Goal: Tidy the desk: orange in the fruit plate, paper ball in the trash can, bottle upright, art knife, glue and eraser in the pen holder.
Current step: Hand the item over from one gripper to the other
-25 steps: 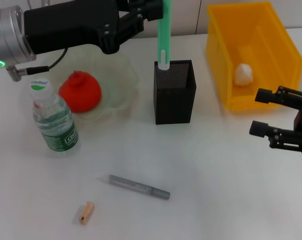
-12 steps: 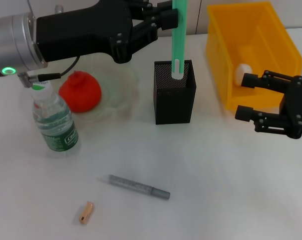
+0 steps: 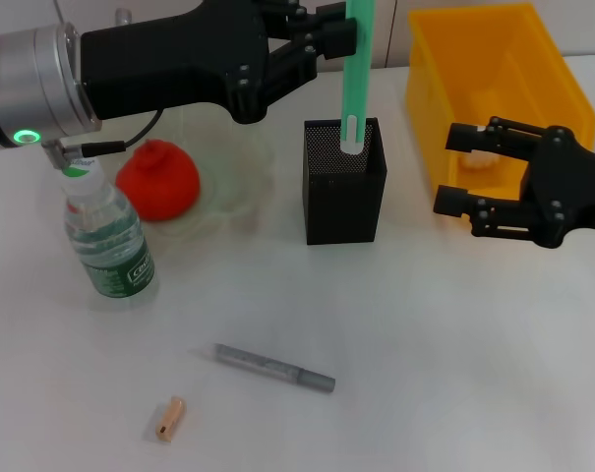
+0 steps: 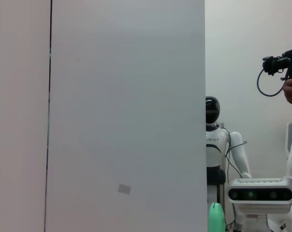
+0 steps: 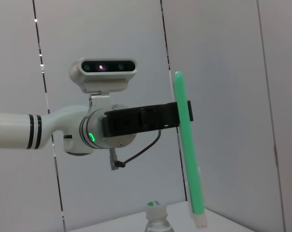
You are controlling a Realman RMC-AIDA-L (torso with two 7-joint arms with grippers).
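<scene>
Left hand (image 3: 328, 28), top centre, is gripping the green stick (image 3: 354, 74) and holding it over the pen holder (image 3: 344, 182); orange (image 3: 157, 180) in fruit plate (image 3: 240, 162), bottle (image 3: 104, 234) upright, paper ball (image 3: 471, 155) in trash can (image 3: 494, 98); grey stick (image 3: 273, 368) and eraser (image 3: 168, 418) are lying lower left on the tabletop (image 3: 454, 374); right hand (image 3: 452, 169) is hovering released.

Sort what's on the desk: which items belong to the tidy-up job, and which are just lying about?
Job items:
orange in fruit plate
paper ball in trash can
bottle, upright
green stick, held by left hand over pen holder
grey stick
eraser

Lying about:
nothing visible; right hand is empty
</scene>
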